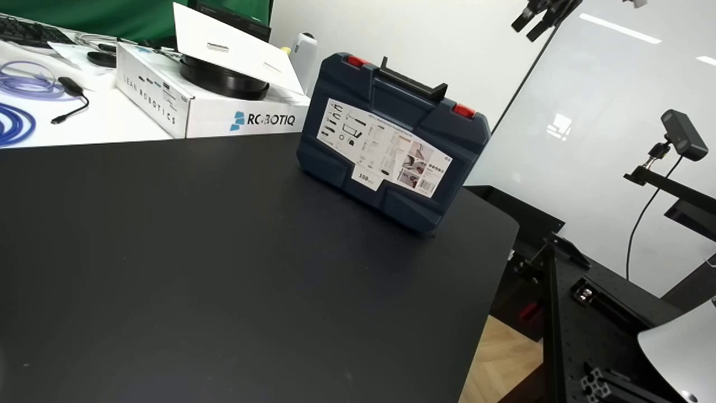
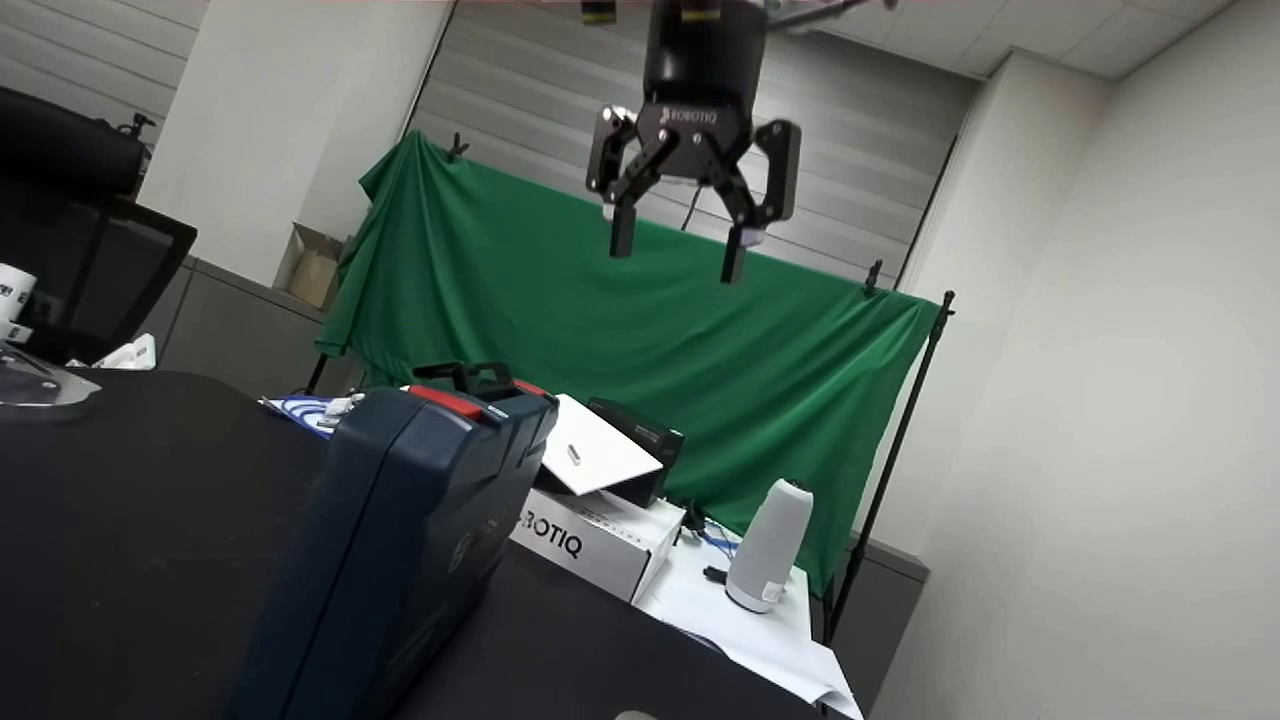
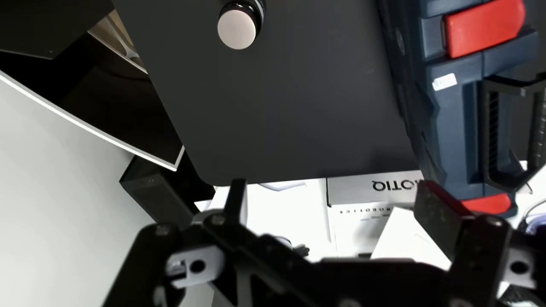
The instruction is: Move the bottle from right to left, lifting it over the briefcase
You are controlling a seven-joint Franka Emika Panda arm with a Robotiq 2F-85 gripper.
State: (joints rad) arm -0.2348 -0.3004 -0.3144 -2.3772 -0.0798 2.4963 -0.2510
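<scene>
The briefcase is a dark blue tool case with red latches and a black handle, standing upright on the black table. It shows in both exterior views and at the right of the wrist view. The bottle, dark with a pale round cap, stands on the table at the top of the wrist view, apart from the case. In an exterior view only a pale sliver, probably its cap, shows at the bottom edge. My gripper is open and empty, high above the table; it also shows in the wrist view.
A white Robotiq box with a tilted white panel on it stands behind the table. A white device stands near the box. A camera on a bracket stands beyond the table's edge. A green cloth hangs behind.
</scene>
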